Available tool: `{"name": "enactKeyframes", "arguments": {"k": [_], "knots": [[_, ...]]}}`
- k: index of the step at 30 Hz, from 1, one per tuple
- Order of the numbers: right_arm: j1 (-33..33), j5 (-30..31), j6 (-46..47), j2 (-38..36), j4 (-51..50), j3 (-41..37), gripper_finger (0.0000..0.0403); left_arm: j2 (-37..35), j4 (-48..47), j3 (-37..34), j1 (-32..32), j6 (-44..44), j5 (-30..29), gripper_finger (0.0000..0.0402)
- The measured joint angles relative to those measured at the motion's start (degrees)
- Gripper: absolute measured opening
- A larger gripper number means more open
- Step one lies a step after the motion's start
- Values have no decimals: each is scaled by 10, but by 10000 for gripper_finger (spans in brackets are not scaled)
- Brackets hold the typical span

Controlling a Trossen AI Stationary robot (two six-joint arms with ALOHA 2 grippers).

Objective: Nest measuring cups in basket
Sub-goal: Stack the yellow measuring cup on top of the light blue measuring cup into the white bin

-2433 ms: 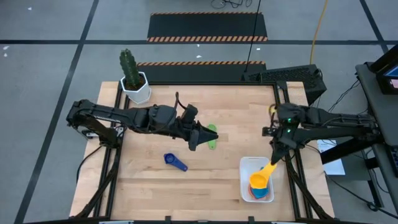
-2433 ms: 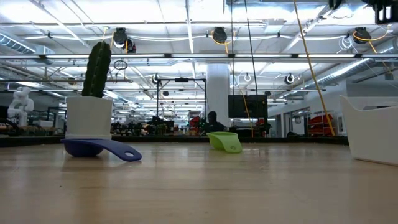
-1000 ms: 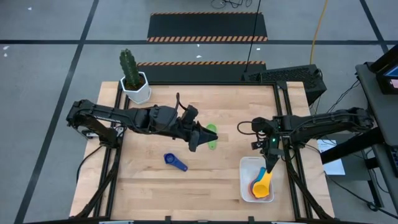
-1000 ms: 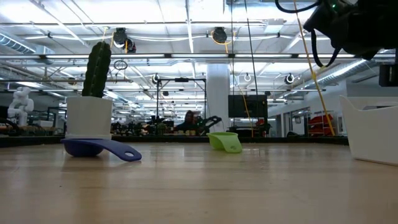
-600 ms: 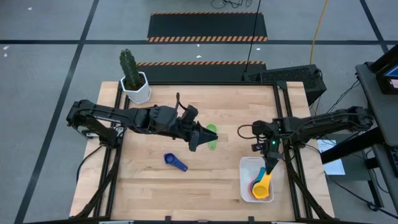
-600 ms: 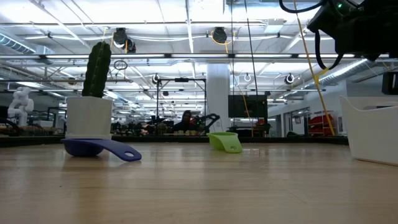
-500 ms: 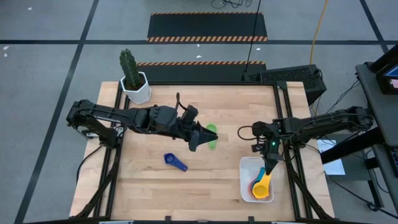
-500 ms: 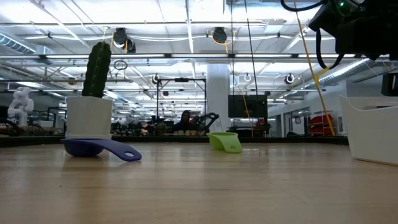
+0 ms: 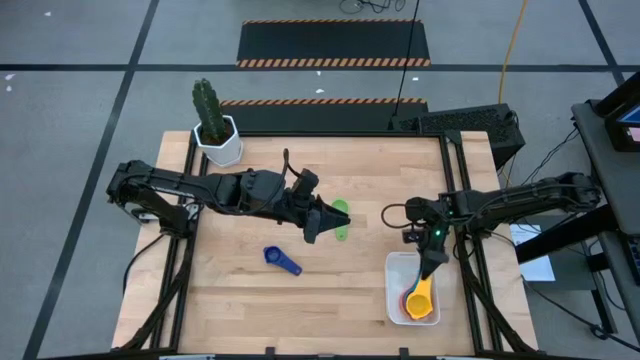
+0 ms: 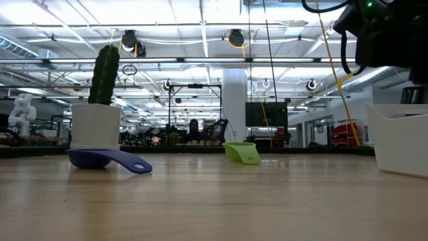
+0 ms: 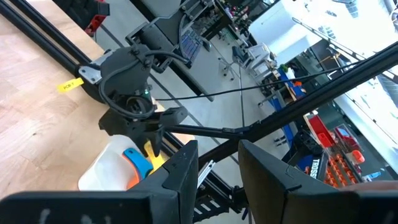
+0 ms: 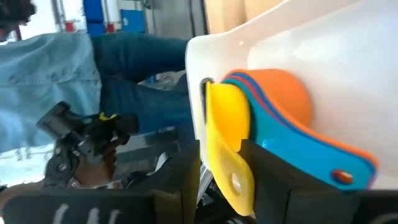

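My right gripper [image 9: 432,262] is opening around a yellow measuring cup [image 9: 421,300] over the white basket [image 9: 392,275] at the table's near right. In the basket lies a nested stack of orange, light blue and red cups [image 12: 292,118]. My left gripper [image 9: 330,225] is open and empty at mid-table, just left of a green cup [image 9: 342,220] that lies on the table. A dark blue cup [image 9: 281,259] lies on the table nearer the front. My right gripper has the yellow cup's flat handle [image 12: 233,180] between its two parted fingers, which slant down from the table's far side along the handle. The cup's bowl [image 12: 225,118] is tilted over the stack in the basket. Whether the bowl touches the stack I cannot tell.
A white hexagonal pot with a cactus [image 9: 218,140] stands at the far left corner. The basket's wall [image 10: 401,144] rises at the right in the low view. A person in blue shows beyond the table in the right wrist view [image 12: 93,68].
My right gripper has gone a little toward the table's near edge and down with the yellow cup, bringing the bowl further over the stack in the basket. It is now opening around the handle.
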Motion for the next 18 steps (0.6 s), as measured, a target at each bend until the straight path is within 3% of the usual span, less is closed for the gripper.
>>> {"name": "enactKeyframes", "arguments": {"k": [5,11,18], "knots": [[0,43,1,-1,-4,1,120,0,0,0,0,0,0,118],[0,134,-69,-3,-97,42,123,0,0,0,0,1,0,118],[0,157,-91,-2,-154,57,123,0,0,0,0,7,-5,118]]}}
